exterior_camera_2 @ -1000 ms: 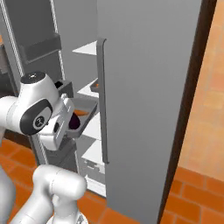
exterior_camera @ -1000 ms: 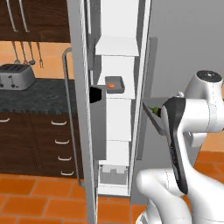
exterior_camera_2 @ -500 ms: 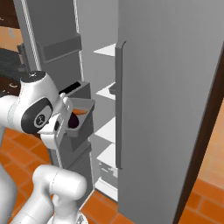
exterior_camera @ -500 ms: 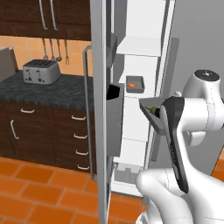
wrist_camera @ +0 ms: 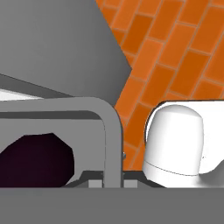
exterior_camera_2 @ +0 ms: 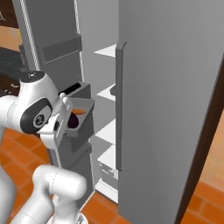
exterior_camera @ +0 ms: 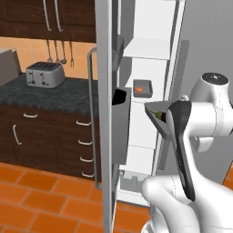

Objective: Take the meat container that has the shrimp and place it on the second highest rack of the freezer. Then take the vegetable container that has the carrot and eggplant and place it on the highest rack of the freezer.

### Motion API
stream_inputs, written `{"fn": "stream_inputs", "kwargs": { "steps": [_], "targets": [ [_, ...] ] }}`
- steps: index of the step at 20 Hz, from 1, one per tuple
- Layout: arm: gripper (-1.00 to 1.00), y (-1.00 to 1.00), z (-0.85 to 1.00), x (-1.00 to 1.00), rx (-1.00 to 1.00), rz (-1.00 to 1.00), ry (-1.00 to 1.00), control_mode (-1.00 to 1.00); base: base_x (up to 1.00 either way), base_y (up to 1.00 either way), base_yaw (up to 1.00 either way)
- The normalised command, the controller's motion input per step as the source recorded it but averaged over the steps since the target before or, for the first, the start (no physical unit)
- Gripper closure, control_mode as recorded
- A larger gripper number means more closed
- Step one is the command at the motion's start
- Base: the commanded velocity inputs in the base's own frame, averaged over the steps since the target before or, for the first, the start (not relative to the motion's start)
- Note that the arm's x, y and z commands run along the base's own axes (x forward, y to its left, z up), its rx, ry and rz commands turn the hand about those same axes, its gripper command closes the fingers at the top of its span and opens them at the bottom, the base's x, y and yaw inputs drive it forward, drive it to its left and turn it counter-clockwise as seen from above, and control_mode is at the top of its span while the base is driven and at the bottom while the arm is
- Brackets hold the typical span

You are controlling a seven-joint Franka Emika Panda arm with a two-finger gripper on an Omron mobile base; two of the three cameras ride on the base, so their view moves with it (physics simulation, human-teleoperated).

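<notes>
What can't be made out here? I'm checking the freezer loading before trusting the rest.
- The hand's fingers: hand view, cut off by the bottom edge; only the vegetable container's rim shows there.
- Eggplant: hand view, partly cut by the bottom edge and the rim.
- Carrot: right base view, partly hidden by the eggplant and gripper.
- Shrimp: left base view, too small for detail.
- Freezer's upper rack: left base view, partly behind the door edge.

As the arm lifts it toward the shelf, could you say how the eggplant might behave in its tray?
The eggplant looks glossy and rounded, so it could slide or roll. The tray seems tilted in the gripper, which raises that risk, though its walls would probably catch it.
</notes>
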Motion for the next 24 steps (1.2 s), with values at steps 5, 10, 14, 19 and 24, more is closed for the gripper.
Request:
{"fn": "stream_inputs", "kwargs": {
  "steps": [5,10,14,19,24],
  "targets": [
    [1.00,0.00,0.00,0.00,0.00,0.00,0.00,1.00,0.61,-0.03,0.00],
    [1.00,0.00,0.00,0.00,0.00,0.00,0.00,1.00,0.44,0.17,0.00],
    [1.00,0.00,0.00,0.00,0.00,0.00,0.00,1.00,0.36,0.32,0.00],
    [1.00,0.00,0.00,0.00,0.00,0.00,0.00,1.00,0.59,0.07,0.00],
    [1.00,0.00,0.00,0.00,0.00,0.00,0.00,1.00,0.61,0.00,0.00]
  ]
}}
